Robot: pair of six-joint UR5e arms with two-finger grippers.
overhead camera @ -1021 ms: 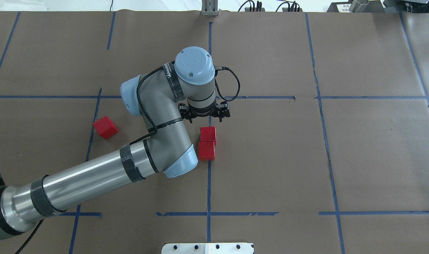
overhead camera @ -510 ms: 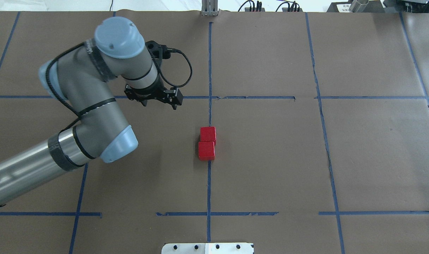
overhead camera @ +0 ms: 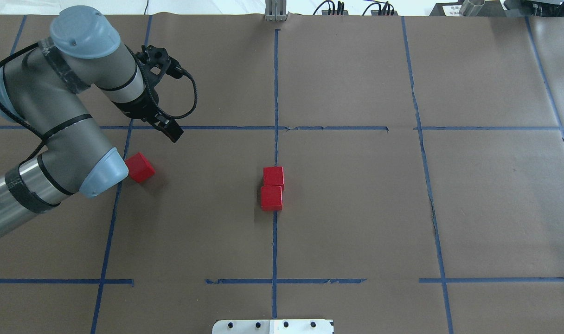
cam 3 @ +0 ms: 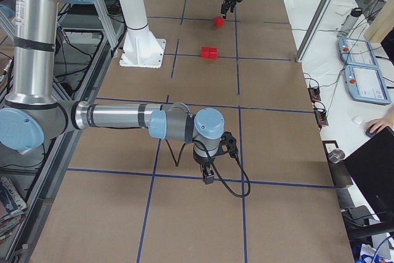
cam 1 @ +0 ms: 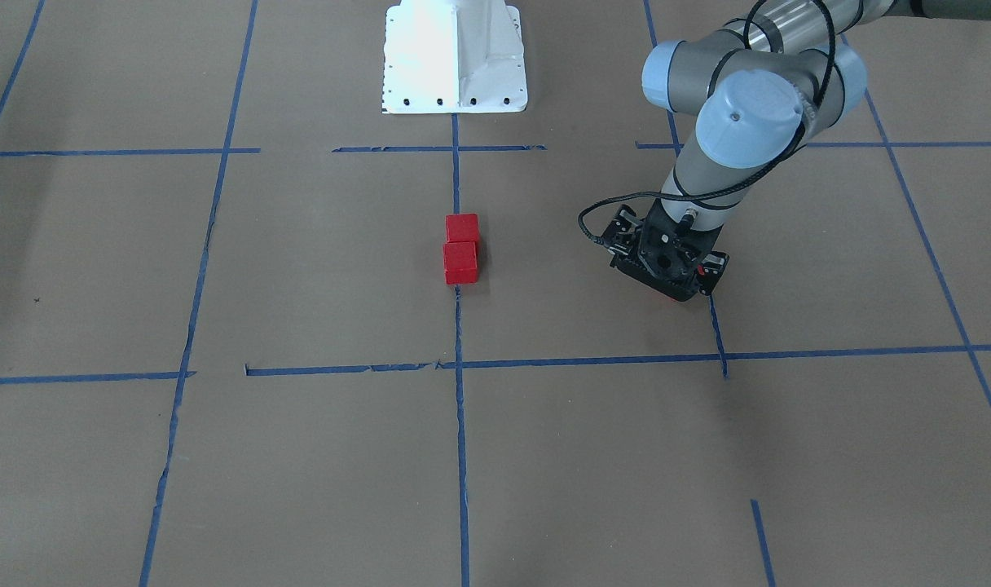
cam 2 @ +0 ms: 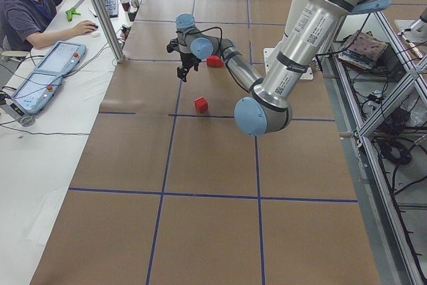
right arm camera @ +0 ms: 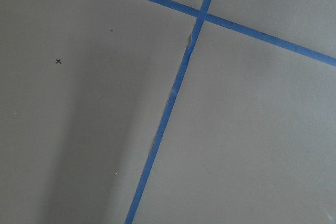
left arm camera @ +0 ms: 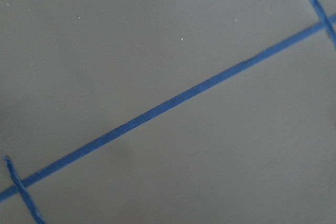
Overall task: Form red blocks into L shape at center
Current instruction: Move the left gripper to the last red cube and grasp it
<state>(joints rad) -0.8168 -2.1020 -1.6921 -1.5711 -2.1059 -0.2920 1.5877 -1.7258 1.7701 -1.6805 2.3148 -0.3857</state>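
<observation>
You'll find almost nothing here that can be read. The silver tube of the left arm (cam 2: 305,26) carries black lettering along its length, but it is too small to make out. In the right wrist view, a tiny black "x" mark (right arm camera: 58,61) sits on the brown surface (right arm camera: 247,129).

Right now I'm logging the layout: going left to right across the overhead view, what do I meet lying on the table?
Lone red block → pair of red blocks, sitting on the centre blue tape line → right-hand blue tape line.
</observation>
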